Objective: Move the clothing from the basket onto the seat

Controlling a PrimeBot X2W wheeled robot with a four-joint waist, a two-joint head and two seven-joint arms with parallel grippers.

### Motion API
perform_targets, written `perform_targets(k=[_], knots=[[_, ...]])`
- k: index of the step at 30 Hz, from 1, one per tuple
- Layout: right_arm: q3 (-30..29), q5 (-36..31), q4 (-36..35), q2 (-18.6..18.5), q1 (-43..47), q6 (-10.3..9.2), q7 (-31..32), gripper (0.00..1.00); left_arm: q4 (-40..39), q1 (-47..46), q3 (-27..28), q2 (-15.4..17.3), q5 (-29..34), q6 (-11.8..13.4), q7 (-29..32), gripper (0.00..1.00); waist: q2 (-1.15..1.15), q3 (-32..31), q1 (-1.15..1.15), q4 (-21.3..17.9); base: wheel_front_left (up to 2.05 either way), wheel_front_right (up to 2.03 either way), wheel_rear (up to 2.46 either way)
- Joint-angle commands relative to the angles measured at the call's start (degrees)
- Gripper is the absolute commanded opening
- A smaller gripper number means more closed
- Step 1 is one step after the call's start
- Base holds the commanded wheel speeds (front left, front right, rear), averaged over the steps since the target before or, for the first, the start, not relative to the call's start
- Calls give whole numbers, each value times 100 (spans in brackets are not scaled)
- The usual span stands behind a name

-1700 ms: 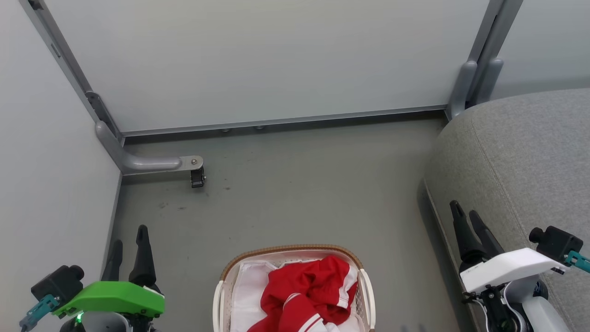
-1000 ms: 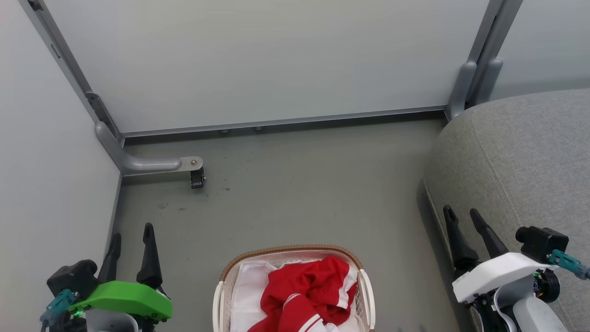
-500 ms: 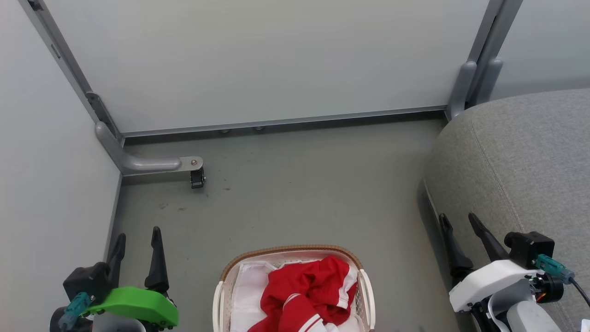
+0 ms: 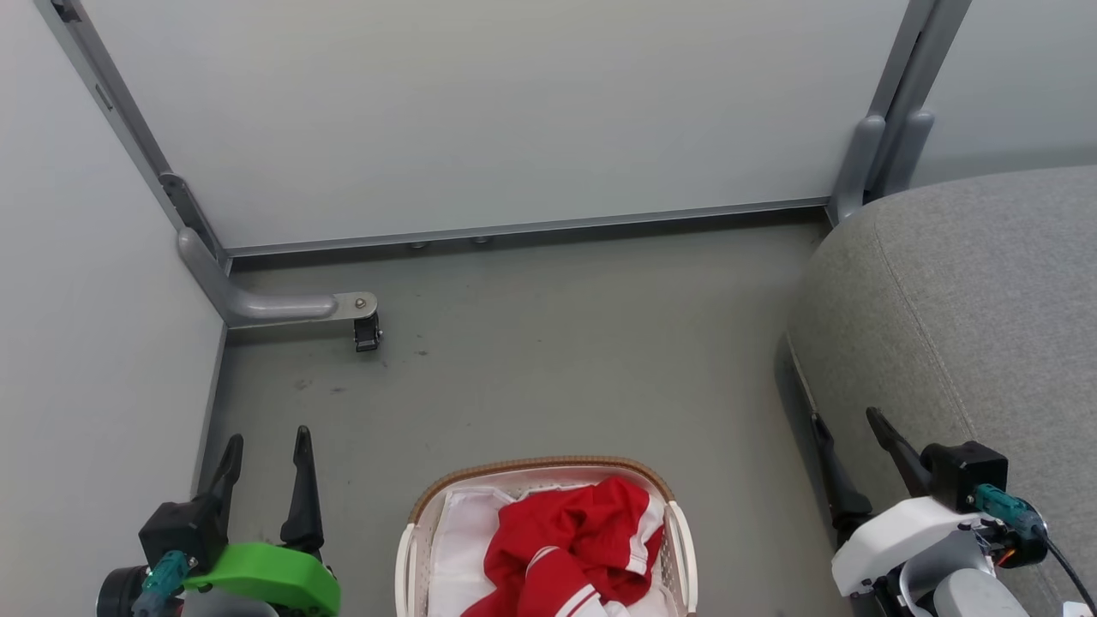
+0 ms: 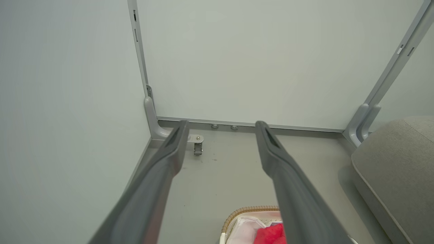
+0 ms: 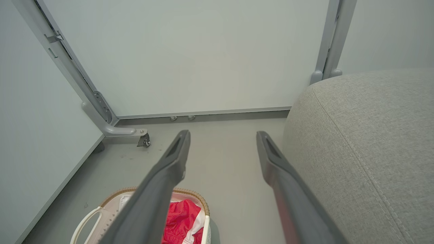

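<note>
The red clothing (image 4: 570,544) with white stripe trim lies crumpled in the white basket (image 4: 540,467) with a brown rim, at the bottom middle of the head view. A white liner cloth (image 4: 463,527) lies under it. The grey seat (image 4: 968,291) fills the right side. My left gripper (image 4: 266,441) stands open over the floor to the left of the basket, holding nothing. My right gripper (image 4: 848,420) stands open beside the seat's front edge, right of the basket. The basket (image 6: 193,195) and clothing (image 6: 181,220) also show low in the right wrist view, next to the seat (image 6: 366,135).
Pale wall panels with grey metal posts (image 4: 891,128) close off the back and left. A curved grey foot with a small black caster (image 4: 367,330) sits on the grey floor (image 4: 557,343) at the back left.
Both grippers have drawn back toward the bottom of the head view and turned slightly, staying open. The basket, clothing and seat have not moved.
</note>
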Motion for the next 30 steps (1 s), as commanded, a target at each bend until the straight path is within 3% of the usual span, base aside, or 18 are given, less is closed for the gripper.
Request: perform_targets(k=[1,15,30], knots=[[-13,-120,32,-21,-66,1,-52,100,-3,54,13,-15,127,-24,-51,100,0,3,0,-2,0,0,0],[76,-671,101,-30,-129,0,-200,100,145,90,-89,-80,604,-64,-201,100,0,92,0,-85,0,0,0],[155,-953,-292,12,-615,1,-261,100,499,-752,-1498,18,494,-65,-256,100,0,1322,0,-413,0,0,0]])
